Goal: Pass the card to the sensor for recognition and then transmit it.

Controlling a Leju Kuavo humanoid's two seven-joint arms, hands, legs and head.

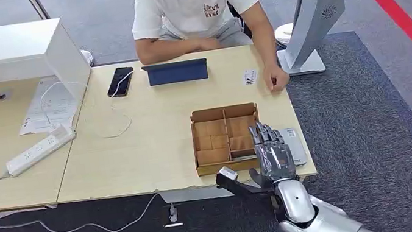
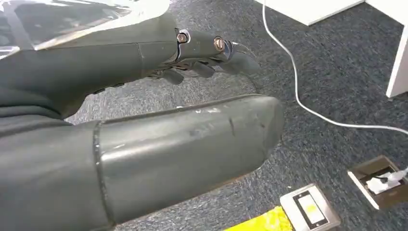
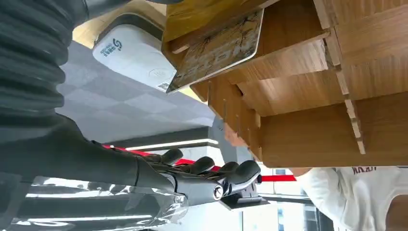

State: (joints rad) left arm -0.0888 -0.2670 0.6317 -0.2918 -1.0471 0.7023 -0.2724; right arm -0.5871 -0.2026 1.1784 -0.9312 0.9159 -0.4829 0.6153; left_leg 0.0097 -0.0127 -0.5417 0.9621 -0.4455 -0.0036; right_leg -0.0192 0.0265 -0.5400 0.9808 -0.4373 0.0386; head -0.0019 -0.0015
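Two light wooden counters stand side by side in the head view, and a person in a white shirt sits at the far side with a hand resting near a small white card. On the near right part of the counter sits a wooden box divided into compartments, and just beside its right wall lies a flat grey-white sensor. The right hand is raised over the box's near right corner, fingers straight, close together and pointing away from the robot, with nothing in them. Farther left lie a dark phone, a blue tablet case, a white power strip and papers.

From the left wrist, the left hand hangs above grey carpet, its dark fingers stretched out nearly straight and holding nothing; a white cable runs across the floor near a floor socket.

From the right wrist, a worn tan card leans tilted inside a compartment of the wooden box, with the white sensor just beside the box. The right hand's fingers stretch out apart from the card, not touching it.
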